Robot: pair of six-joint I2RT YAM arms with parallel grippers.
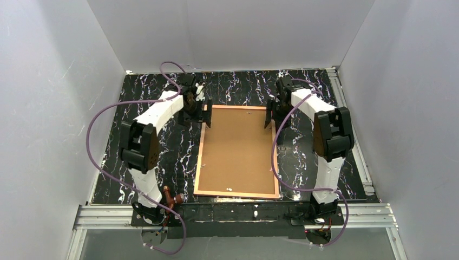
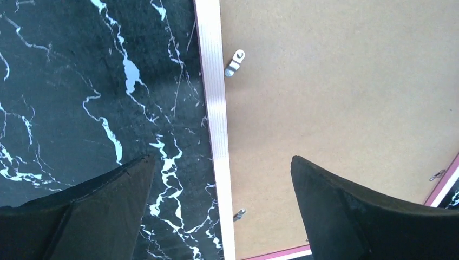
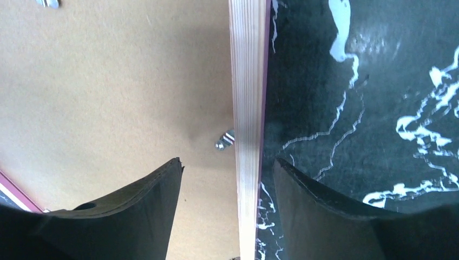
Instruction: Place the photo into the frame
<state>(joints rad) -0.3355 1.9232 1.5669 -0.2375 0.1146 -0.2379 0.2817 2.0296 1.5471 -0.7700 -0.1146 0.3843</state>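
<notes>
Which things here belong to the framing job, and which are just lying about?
Job: frame, back up; backing board in it; metal clips; left tool and right tool, open over its side rails. No photo in view.
Lying about: small brown thing near the left arm's base, unidentifiable.

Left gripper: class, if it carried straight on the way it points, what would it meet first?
Probably the frame, whose side rail runs under the open left gripper; one finger heads for the table, the other for the backing board. Depth is unclear.
</notes>
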